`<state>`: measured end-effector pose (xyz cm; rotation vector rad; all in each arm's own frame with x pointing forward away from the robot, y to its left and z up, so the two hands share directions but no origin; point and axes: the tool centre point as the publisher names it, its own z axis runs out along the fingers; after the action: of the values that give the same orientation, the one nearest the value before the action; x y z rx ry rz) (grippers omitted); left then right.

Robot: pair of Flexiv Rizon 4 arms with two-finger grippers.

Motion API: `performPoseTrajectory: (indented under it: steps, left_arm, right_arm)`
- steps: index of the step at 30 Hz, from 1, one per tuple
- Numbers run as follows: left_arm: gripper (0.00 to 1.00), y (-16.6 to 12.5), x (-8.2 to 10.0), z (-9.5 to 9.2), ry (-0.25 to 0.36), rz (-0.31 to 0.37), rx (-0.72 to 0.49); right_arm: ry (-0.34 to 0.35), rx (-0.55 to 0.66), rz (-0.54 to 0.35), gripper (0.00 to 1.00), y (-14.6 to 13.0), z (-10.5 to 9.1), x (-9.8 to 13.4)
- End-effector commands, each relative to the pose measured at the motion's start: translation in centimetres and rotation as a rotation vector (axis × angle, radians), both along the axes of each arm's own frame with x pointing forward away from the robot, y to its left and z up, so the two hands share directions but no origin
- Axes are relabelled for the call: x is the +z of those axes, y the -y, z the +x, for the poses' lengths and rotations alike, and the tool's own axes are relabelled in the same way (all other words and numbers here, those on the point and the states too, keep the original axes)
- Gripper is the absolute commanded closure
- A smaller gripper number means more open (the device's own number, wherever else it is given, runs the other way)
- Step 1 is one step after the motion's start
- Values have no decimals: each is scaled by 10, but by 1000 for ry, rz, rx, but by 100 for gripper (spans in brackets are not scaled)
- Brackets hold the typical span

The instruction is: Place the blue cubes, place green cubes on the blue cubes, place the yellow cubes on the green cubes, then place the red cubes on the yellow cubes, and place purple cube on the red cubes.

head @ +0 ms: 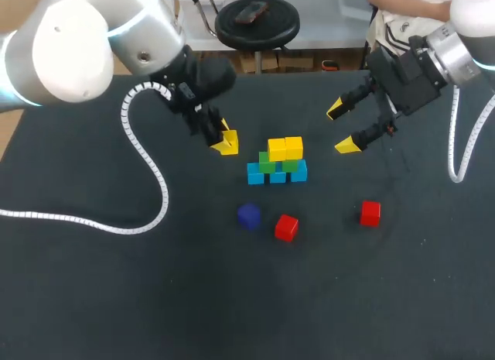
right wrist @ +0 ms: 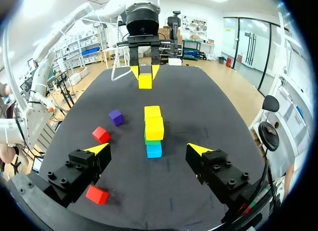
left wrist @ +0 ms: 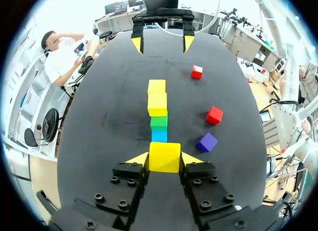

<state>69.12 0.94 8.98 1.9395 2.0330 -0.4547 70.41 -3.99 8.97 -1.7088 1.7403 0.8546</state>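
At the table's middle stands a stack: blue cubes point(head: 277, 174) at the base, green cubes point(head: 267, 162) on them, two yellow cubes point(head: 285, 149) on top. My left gripper point(head: 225, 142) hangs just left of the stack, shut on a third yellow cube point(left wrist: 164, 156). In the left wrist view the stack point(left wrist: 158, 112) lies straight ahead of its fingers. My right gripper point(head: 345, 128) hovers open and empty to the right of the stack. Two red cubes point(head: 286, 227) point(head: 370, 213) and a purple cube point(head: 248, 215) lie loose in front of the stack.
A white coiled cable point(head: 147, 166) from the left arm lies across the dark table point(head: 116, 298) at the left. The right arm's cable point(head: 456, 143) hangs at the right edge.
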Motion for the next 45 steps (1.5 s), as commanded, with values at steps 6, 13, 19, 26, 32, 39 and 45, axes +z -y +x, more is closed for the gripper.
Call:
performPoseTrajectory:
  steps: [6,13,19,26,32,39,45]
  left_arm:
    - [100,1,1,2,-5,6,-1]
    - [100,1,1,2,-5,6,-1]
    - [100,1,1,2,-5,6,-1]
    - [100,5,1,-2,-33,92,56]
    - [100,11,1,-14,-66,148,160]
    - [100,36,6,-20,-39,191,197]
    - [100,39,1,-19,-48,187,205]
  right_arm:
    - [2,-1,1,0,0,-1,0]
    - [2,-1,1,0,0,-1,0]
    - [2,-1,1,0,0,-1,0]
    - [2,-1,1,0,0,-1,0]
    - [2,-1,1,0,0,-1,0]
    - [2,-1,1,0,0,-1,0]
    - [2,-1,1,0,0,-1,0]
